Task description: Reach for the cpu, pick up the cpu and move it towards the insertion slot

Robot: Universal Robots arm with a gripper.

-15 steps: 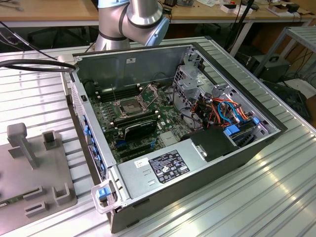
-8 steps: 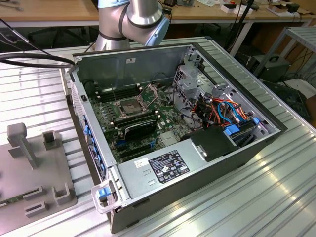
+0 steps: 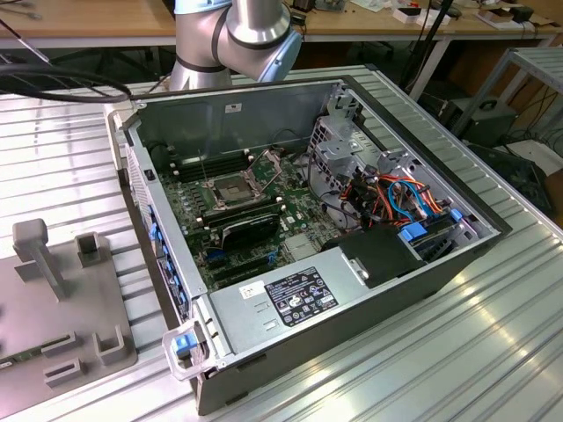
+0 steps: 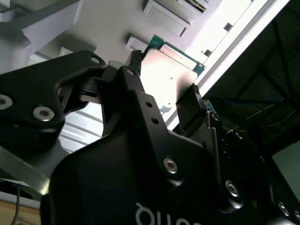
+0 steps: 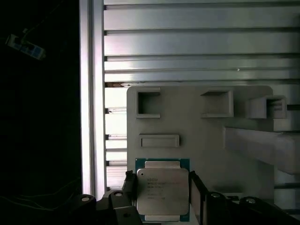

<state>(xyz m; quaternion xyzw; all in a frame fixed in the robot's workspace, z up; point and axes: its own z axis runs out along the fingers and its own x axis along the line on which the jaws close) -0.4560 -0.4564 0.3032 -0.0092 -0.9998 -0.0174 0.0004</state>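
Cpu [image 5: 162, 190], a silver-capped square on a green board, sat between the two black fingers [image 5: 130, 182] of the end effector [image 5: 162, 186], which was clenched on it. In both wrist views the fingers pressed against two opposite edges of the chip. Beneath it lay a grey fixture plate [image 5: 206, 136] with raised rectangular pockets, and the chip was lifted clear of that plate. The plate rested on the ribbed metal counter [image 5: 187, 42]. In the exterior view the plate lay at the exterior view's left, beside an open computer case [image 3: 422, 272]. Inside the case, on the green motherboard [image 3: 299, 211], the insertion slot [image 3: 230, 189] showed a silver frame around a dark centre, well apart from the plate. A joint of the robot arm [image 3: 237, 35] stood behind the case
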